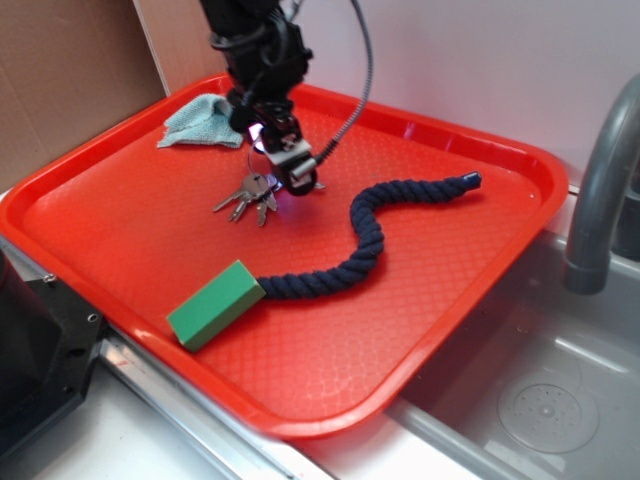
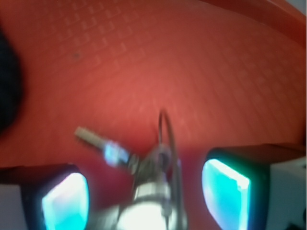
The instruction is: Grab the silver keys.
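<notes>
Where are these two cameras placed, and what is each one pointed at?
Exterior: off the robot, above the tray's near corner, looking down across the red tray; it shows the black arm and gripper over the silver keys.
Wrist: on the arm, looking down at the tray floor between two glowing fingers, very close and blurred.
Shared: the keys, the tray and the gripper.

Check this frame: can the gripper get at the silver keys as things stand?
Probably yes: the gripper is open right over the silver keys, which lie between its fingers with nothing covering them.

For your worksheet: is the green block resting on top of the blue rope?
No: the green block lies flat on the tray, beside the rope's end.
</notes>
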Motion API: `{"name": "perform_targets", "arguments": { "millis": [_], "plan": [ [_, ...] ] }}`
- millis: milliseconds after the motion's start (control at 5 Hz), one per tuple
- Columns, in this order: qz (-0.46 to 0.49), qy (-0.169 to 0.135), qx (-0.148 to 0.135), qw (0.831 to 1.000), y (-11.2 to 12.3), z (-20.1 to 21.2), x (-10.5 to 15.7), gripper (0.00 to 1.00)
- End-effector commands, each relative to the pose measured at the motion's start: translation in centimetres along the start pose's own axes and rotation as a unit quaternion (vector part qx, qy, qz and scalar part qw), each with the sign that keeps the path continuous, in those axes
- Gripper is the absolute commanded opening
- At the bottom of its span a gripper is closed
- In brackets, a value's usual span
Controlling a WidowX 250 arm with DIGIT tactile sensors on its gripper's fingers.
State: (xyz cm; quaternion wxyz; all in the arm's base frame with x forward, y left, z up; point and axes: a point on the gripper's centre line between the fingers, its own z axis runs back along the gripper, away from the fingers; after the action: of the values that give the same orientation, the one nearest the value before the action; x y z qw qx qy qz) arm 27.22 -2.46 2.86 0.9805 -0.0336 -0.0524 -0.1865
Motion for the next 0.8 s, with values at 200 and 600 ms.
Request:
{"name": "perform_targets", "arguments": {
  "millis": [200,600],
  "plan": [
    [-0.001,-0.015,0.006,1.000,0.0,1.4,1.6,0.00],
    [0.125,0.000,0.020,0.992,1.4,8.5,-0.3,0.00]
  ]
}}
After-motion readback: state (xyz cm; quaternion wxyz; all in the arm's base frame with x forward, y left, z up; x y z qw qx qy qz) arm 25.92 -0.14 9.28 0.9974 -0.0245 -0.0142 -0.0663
